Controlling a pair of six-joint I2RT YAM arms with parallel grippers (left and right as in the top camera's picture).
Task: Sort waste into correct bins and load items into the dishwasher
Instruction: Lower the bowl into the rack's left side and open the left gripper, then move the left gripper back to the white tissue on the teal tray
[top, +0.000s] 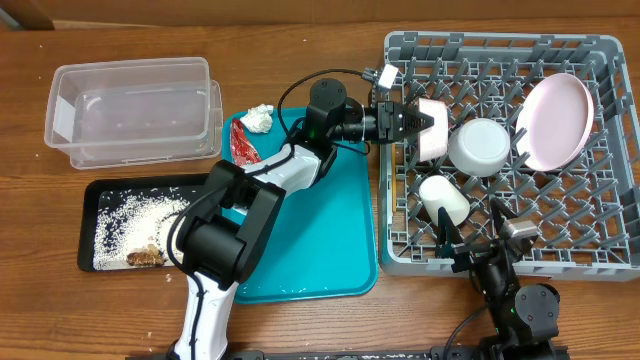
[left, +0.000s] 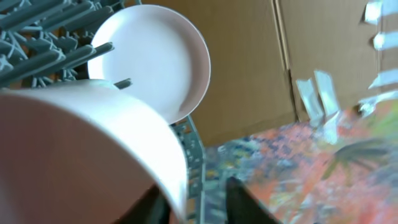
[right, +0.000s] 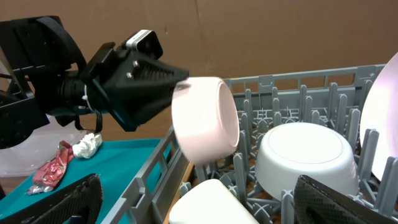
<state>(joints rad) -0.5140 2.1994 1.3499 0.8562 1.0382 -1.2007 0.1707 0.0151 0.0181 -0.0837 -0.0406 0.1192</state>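
My left gripper (top: 418, 121) is slightly open and opening around the rim of the small pinkish bowl (top: 434, 133), which is tilted above the left part of the grey dish rack (top: 600, 225). In the left wrist view the bowl (left: 81, 149) fills the left side, its rim between the fingers (left: 196, 202). The pale pink plate (top: 555, 122), white bowl (top: 480, 147) and white cup (top: 444, 200) stand in the rack. My right gripper (top: 472, 230) is open and empty at the rack's front edge, its fingers (right: 199, 186) wide apart near the cup (right: 214, 202). The chopsticks are out of view.
The teal tray (top: 330, 250) holds the red foil wrapper (top: 243, 147) and the white tissue (top: 258, 118). The clear tub (top: 135, 108) stands at the back left. The black tray (top: 90, 235) in front of it holds rice and brown scraps (top: 135, 215).
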